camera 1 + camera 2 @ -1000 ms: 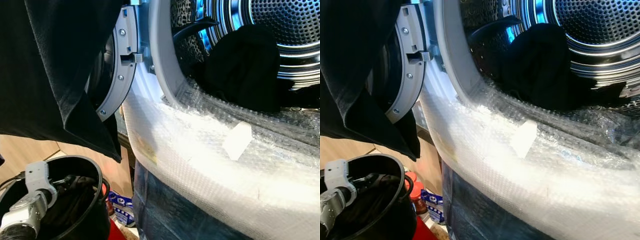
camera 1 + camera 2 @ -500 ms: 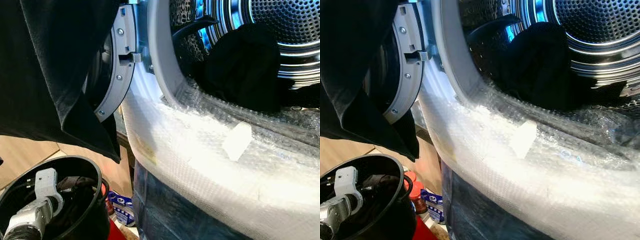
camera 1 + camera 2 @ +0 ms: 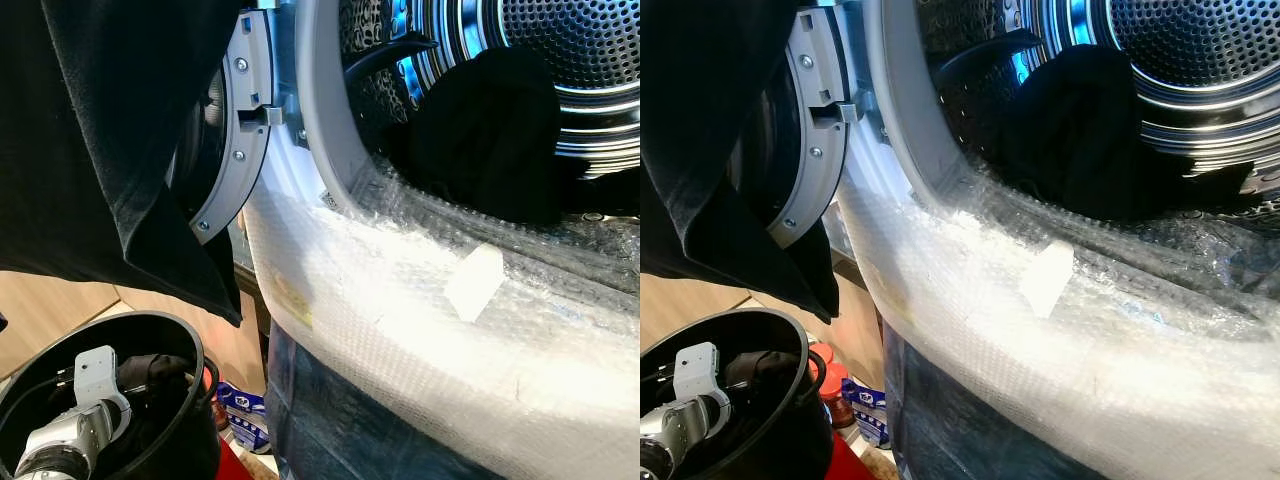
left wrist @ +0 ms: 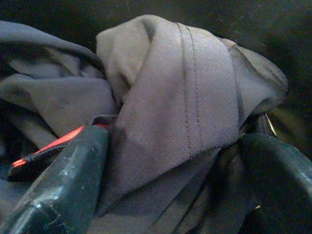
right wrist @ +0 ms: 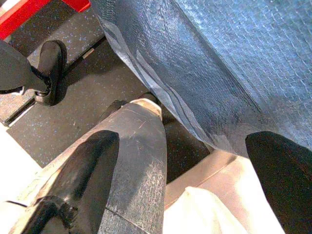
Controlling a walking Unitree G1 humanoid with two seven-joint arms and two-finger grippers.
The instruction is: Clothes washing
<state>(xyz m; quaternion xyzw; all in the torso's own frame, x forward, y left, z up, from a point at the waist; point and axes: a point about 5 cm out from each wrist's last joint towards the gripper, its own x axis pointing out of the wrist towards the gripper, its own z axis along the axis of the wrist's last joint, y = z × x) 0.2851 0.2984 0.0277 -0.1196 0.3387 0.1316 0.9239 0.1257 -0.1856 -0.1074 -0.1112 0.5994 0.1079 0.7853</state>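
Clothing (image 4: 180, 97) lay bunched in the black bucket (image 3: 190, 350) beside the open washer drum (image 3: 560, 60), ready for transfer. We had our left gripper (image 4: 170, 161) down inside, its 2 fingers spread around a dark fold. Our right gripper (image 5: 204, 175) hung idle, fingers apart.

The black bucket (image 3: 190, 400) is cut off at seven o'clock; the left gripper (image 4: 170, 161) tips lie in plain view on either side of a dark fold (image 4: 185, 97).

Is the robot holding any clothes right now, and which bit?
Not yet. The left pincer is down in the black bucket, open around a stitched fold of dark clothing. The right pincer holds nothing.
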